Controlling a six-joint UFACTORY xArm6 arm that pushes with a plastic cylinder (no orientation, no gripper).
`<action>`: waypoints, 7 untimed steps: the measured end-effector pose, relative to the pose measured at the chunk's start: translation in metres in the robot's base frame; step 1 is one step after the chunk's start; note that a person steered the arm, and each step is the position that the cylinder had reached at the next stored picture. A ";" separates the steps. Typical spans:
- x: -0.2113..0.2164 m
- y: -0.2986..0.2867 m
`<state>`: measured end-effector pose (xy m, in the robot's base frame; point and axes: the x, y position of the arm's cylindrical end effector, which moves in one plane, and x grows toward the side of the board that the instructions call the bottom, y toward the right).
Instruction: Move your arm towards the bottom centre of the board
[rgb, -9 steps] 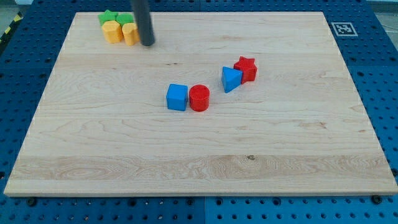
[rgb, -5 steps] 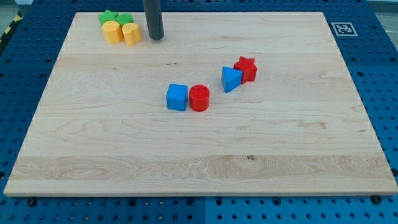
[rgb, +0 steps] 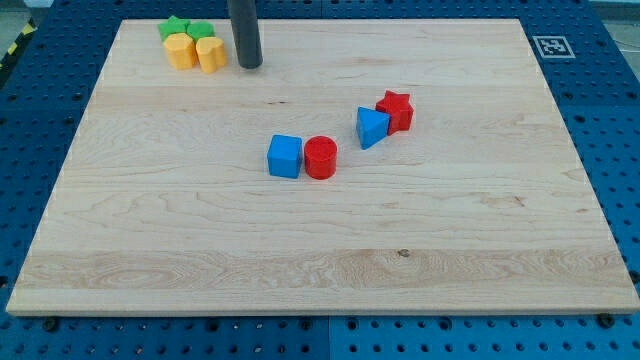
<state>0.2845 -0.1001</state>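
Observation:
My tip (rgb: 250, 65) rests on the wooden board (rgb: 320, 250) near the view's top left, just right of a cluster of blocks. That cluster holds a green star (rgb: 175, 27), a second green block (rgb: 199, 31), a yellow block (rgb: 181, 50) and a yellow heart-like block (rgb: 211, 54). Near the middle lie a blue cube (rgb: 285, 156) touching a red cylinder (rgb: 321, 158). To their upper right a blue triangle (rgb: 371, 127) touches a red star (rgb: 396, 110).
A small black-and-white marker tag (rgb: 552, 46) sits at the board's top right corner. Blue perforated table (rgb: 620, 120) surrounds the board on all sides.
The rod moved slightly right and up away from the yellow blocks, then settled a little lower and left. The blocks have not moved.

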 end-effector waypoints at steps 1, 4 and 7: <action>0.004 0.000; 0.062 0.044; 0.122 0.044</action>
